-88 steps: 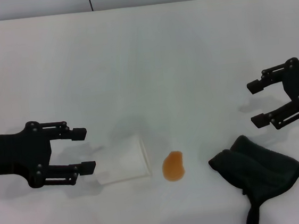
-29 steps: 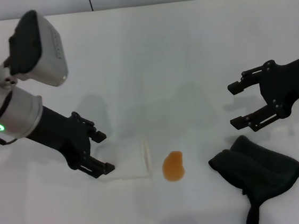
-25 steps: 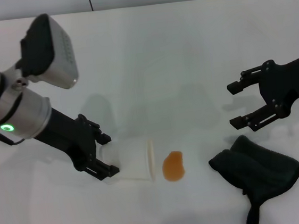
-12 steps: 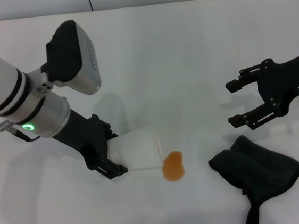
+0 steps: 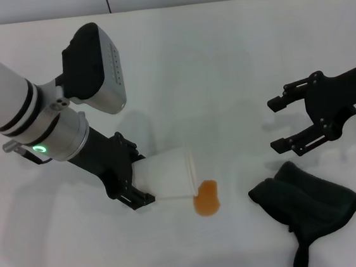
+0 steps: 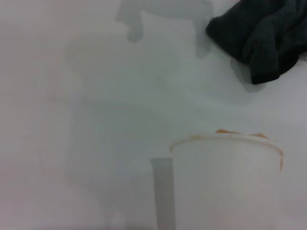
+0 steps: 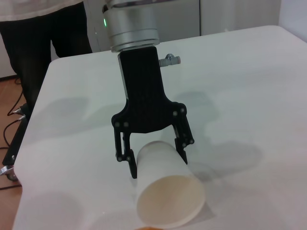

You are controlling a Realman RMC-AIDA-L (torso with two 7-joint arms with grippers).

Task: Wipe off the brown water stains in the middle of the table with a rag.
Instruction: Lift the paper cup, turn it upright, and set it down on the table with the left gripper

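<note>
My left gripper [image 5: 139,178] clamps the smooth white paper cup [image 5: 169,175], tipped, rim touching the lobed orange-brown stain [image 5: 206,197] mid glossy white table [image 5: 208,60]. Right gripper [image 5: 277,124] open above the soft, thick charcoal rag [image 5: 310,206]

table [image 5: 220,52]: smooth white top with a soft gloss; it carries faint shadows.
stain [image 5: 206,197]: thin orange-brown liquid, translucent and wet-looking.
rag [image 5: 313,208]: thick, soft charcoal cloth, matt, lying in plump folds.
cup [image 5: 170,176]: white paper, matt, with a thin rolled rim.
my left gripper [image 5: 132,180]: matt black fingers, hard plastic or metal by the look; behind them my wrist is brushed silver metal, then glossy white casing.
my right gripper [image 5: 282,124]: the same matt black finish.
</note>
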